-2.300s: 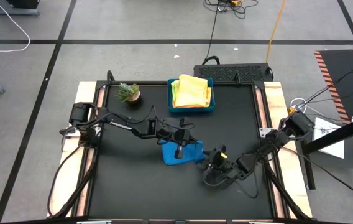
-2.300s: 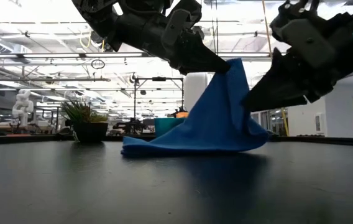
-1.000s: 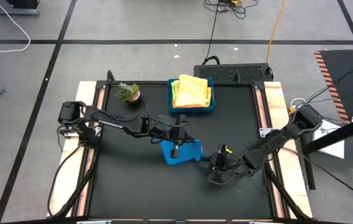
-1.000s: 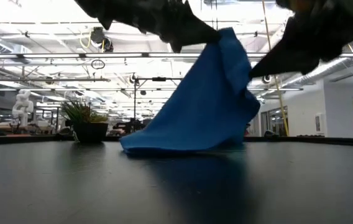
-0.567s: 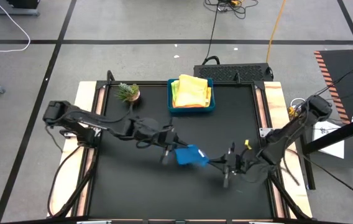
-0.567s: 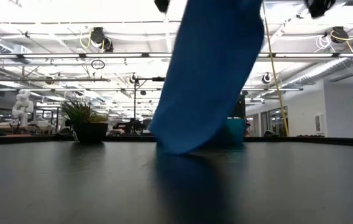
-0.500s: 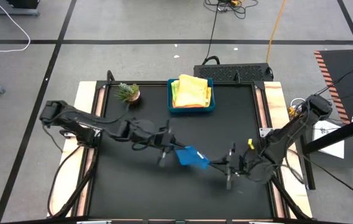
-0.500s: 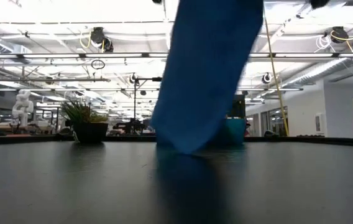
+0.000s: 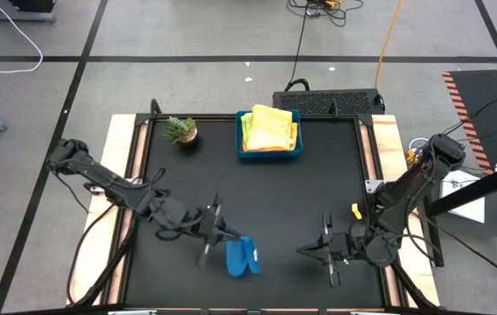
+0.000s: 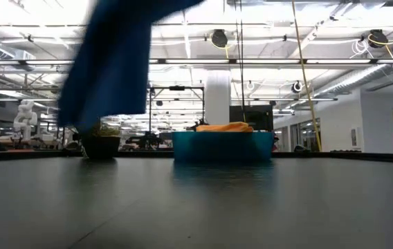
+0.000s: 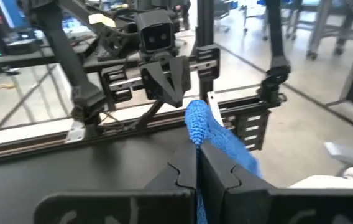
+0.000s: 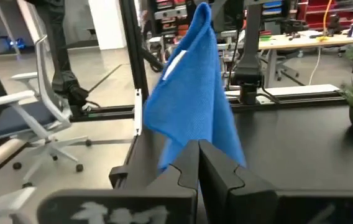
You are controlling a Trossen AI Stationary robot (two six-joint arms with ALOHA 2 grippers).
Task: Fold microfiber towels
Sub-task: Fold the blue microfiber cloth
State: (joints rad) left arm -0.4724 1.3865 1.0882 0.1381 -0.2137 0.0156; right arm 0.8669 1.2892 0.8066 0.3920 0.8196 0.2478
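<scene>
Early in folding the blue towel (image 9: 240,255): pinched at one edge in the closed left pincer (image 9: 220,234), hanging bunched and clear of the table (image 9: 318,175), between the two arms. Shut on nothing and well apart from the cloth, the right pincer (image 9: 305,251). Piled in the blue tray (image 9: 270,155) at the far side, the yellow and orange towels (image 9: 270,127). Probably next: lowering and spreading the cloth flat, with the right pincer reopened to catch a second corner

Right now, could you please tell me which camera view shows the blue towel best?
The right wrist view: the blue towel hangs there nearly whole. The high view shows a bunch, the low view a blurred part, the left wrist view the edge pinched in the left claw.
</scene>
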